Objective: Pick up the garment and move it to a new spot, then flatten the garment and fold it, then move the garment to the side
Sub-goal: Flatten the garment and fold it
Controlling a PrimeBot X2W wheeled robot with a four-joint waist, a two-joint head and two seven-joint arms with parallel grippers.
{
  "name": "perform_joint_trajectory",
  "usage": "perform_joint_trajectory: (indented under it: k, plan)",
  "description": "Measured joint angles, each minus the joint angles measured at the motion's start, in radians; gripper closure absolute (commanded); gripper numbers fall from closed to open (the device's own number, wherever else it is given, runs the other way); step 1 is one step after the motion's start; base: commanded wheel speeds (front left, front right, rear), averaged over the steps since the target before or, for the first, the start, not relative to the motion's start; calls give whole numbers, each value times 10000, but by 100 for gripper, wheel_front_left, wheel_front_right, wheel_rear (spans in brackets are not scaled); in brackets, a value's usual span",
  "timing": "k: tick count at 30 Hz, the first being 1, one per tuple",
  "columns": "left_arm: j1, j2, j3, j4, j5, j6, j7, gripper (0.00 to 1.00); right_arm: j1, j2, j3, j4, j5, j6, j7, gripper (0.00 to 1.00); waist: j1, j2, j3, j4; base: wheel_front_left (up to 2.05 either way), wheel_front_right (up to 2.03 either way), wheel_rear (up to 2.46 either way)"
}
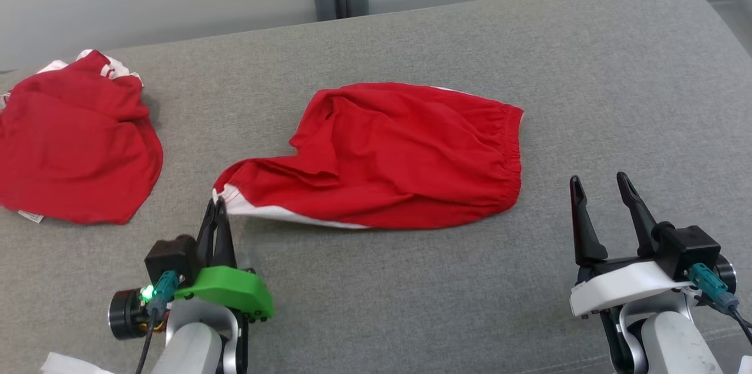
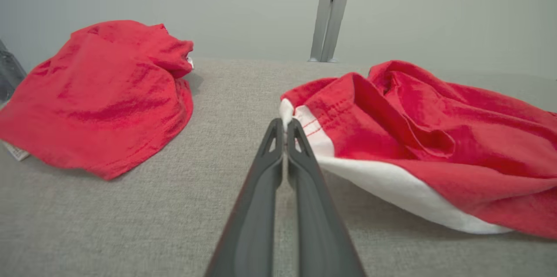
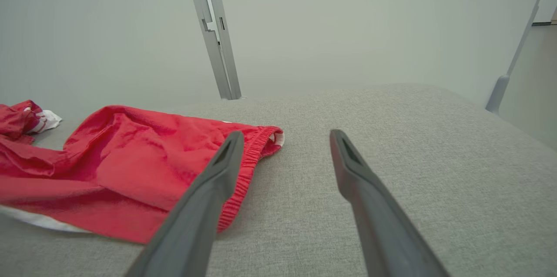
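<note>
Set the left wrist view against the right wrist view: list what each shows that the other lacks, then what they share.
Left wrist view: the left gripper, fingers shut on the white-trimmed hem corner of the red shorts. Right wrist view: the right gripper, fingers open over the grey cushion, beside the shorts' elastic waistband; a thin post far right. Shared: the shorts, the other red garment, the cushion, the middle post.

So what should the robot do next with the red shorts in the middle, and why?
Probably slide the open right hand over to pinch the waistband. The left hand is shut on the white leg corner of the shorts, and the cloth lies rumpled, so a second grip looks needed to lift or stretch it.
</note>
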Motion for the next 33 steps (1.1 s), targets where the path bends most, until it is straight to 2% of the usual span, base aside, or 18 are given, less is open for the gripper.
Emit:
perform_joint_trajectory:
  k: [8,9,10,11,12,21,29,33]
  plan:
    - [393,-322,773,1187,-198,-111,0,100,-3,-2,146,157,-96,0,0,0,0,0,-43,183,0,0,0]
    - [401,-347,838,1252,-174,-169,-2,91,-3,0,157,174,-98,0,0,0,0,0,-64,179,0,0,0]
    - [402,-364,886,1298,-144,-194,-2,71,-3,0,169,190,-111,0,2,0,0,0,-82,175,0,0,0]
    - [407,-393,947,1331,-113,-221,-2,15,0,0,182,209,-119,0,0,0,0,0,-107,169,0,0,0]
    - [414,-422,1034,1312,-40,-226,0,0,7,0,186,234,-123,0,2,0,0,0,-131,165,0,0,0]
    - [775,-502,1743,370,656,-481,-2,0,97,-2,209,504,-123,0,0,0,0,0,-307,229,0,0,0]
    - [1407,-621,1593,-711,1218,-941,-4,0,28,2,828,1964,-293,0,0,0,0,0,-379,564,0,0,0]
    - [1564,-731,1281,-1118,1281,-1014,-6,0,-480,4,988,2957,-460,0,2,0,0,0,-318,822,0,0,0]
